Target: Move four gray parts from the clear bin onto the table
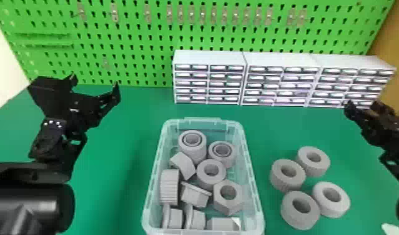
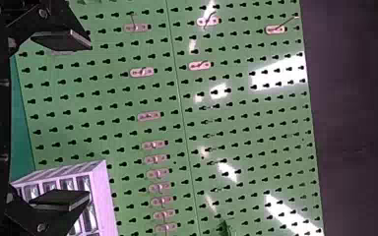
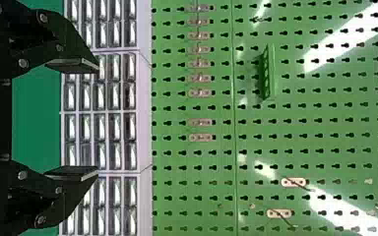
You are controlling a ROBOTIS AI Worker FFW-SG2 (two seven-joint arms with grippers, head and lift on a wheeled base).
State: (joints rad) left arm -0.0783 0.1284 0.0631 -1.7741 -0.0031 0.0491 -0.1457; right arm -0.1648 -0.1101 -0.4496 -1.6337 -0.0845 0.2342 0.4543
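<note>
In the head view, my left gripper stands open over the table's left part, away from the bin. My right gripper is held at the right edge, in front of the drawer cabinets. The clear bin holds several gray parts, among them a hex nut and a ring. Four-sided grouping aside, several gray rings lie on the green table right of the bin. The left wrist view shows my left gripper with fingers wide apart; in the right wrist view my right gripper is open with nothing between its fingers.
White drawer cabinets line the table's back from the middle to the right. Behind them rises a green pegboard with small hooks. A white object pokes in at the bottom right corner.
</note>
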